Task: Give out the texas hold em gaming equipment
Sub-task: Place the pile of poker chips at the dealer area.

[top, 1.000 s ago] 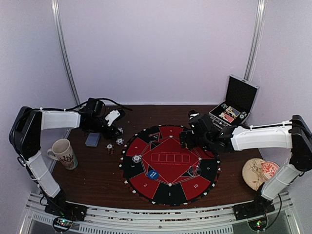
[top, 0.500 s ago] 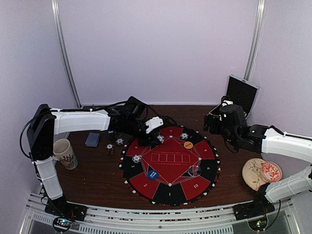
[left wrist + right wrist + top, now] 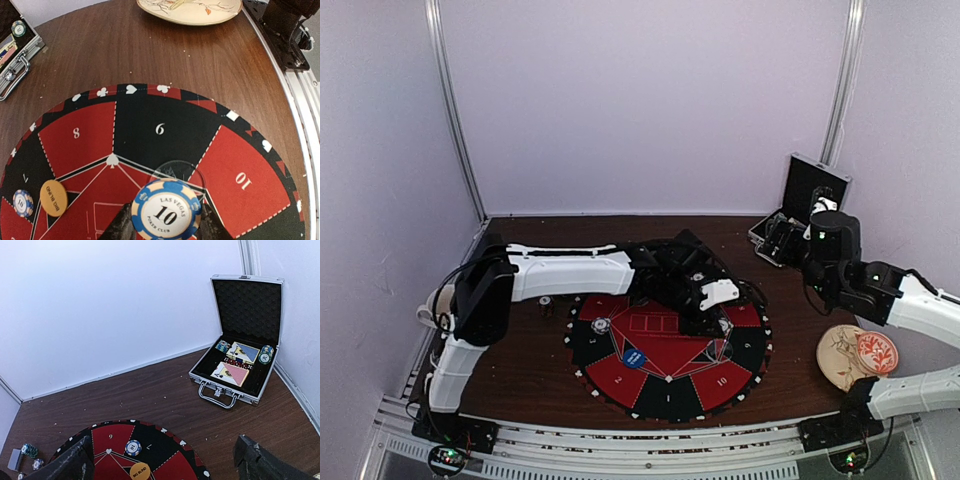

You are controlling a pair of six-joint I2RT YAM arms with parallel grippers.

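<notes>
Blue poker chip [image 3: 166, 212] sits clamped in the left pincer [image 3: 166, 226].

Brown table [image 3: 520, 365] carries a poker mat [image 3: 670, 398], case [image 3: 247, 310], plate [image 3: 835, 355] and chips [image 3: 29, 450].

Our left arm [image 3: 570, 272] and right arm [image 3: 932, 308] are long white tubes with fat black joints. A thin black cable [image 3: 442, 290] loops beside the left one. Little lights glow on our dark bases [image 3: 445, 445].
</notes>
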